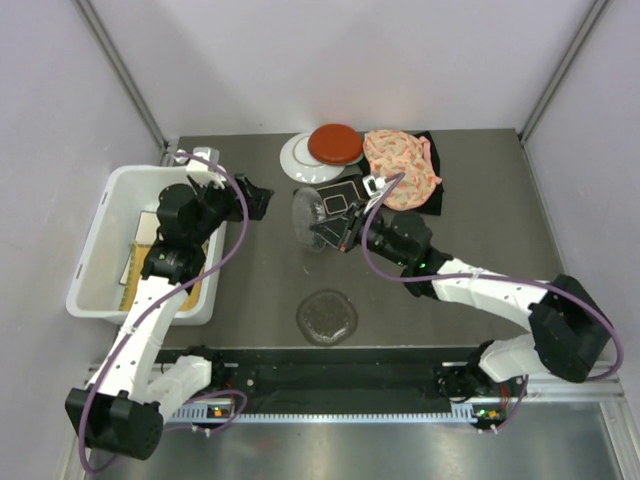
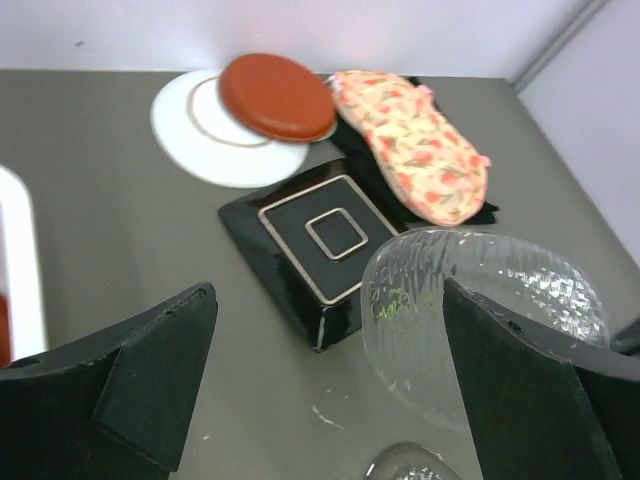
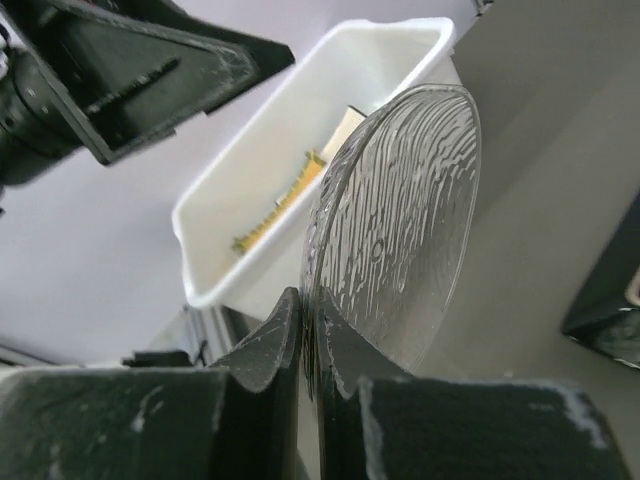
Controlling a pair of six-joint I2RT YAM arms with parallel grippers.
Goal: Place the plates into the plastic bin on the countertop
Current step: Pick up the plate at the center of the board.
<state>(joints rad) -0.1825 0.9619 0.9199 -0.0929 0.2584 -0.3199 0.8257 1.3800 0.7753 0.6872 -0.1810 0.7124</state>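
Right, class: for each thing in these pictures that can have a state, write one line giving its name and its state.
Right fingers: shut on the glass plate, held on edge.
Left fingers: open, empty.
Plastic bin: partly filled with plates.
Red plate: resting on the white plate.
Black square plate: lying face down.
Second glass plate: lying flat.
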